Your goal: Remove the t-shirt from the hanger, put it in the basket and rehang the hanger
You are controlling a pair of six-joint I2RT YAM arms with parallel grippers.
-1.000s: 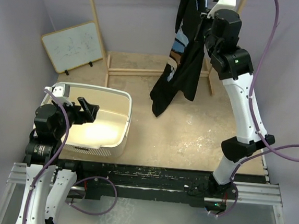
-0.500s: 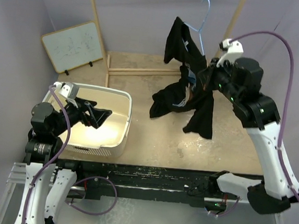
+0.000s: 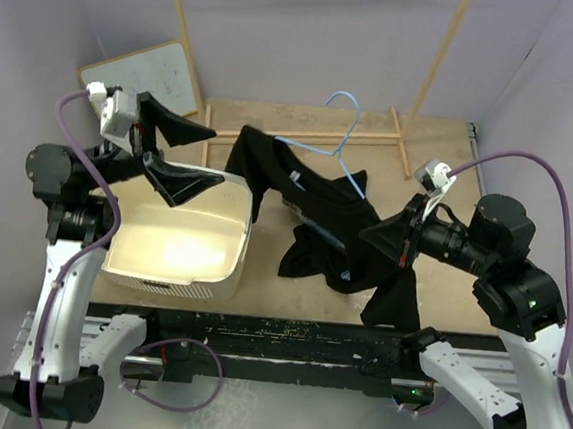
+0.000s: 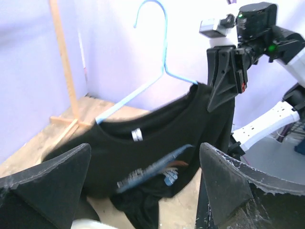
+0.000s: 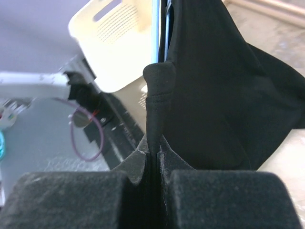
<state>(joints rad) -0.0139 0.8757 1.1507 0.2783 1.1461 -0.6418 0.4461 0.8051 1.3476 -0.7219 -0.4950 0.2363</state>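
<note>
A tan table (image 3: 299,298) fills the scene from above, with two robot arms mounted at its near edge and a bare wooden rack (image 3: 186,40) standing at the back, nothing hanging from it. A cream plastic basket (image 3: 216,279) sits on the left side of the table, likely there to receive the garment. The black t-shirt (image 3: 313,202) is spread in the air between the two arms, above the middle of the table. Its left end is near the basket's far corner and its lower folds sag toward the table. A small whiteboard (image 3: 174,69) leans against the back left wall. The light-blue wire hanger (image 4: 165,43) is free of the rack. Its hook points up and away while one sloping arm runs down into the shirt's collar, so the shirt is not yet off it. The right gripper (image 3: 367,237) has its fingers pressed together on a fold of black fabric near the shirt's right shoulder, carrying the shirt's weight and stretching it toward the other arm. The left gripper (image 3: 209,156) is raised above the basket with its fingers spread wide and nothing between them. It faces the collar and hanger, seemingly placed to take hold of one so the two can be pulled apart.
</note>
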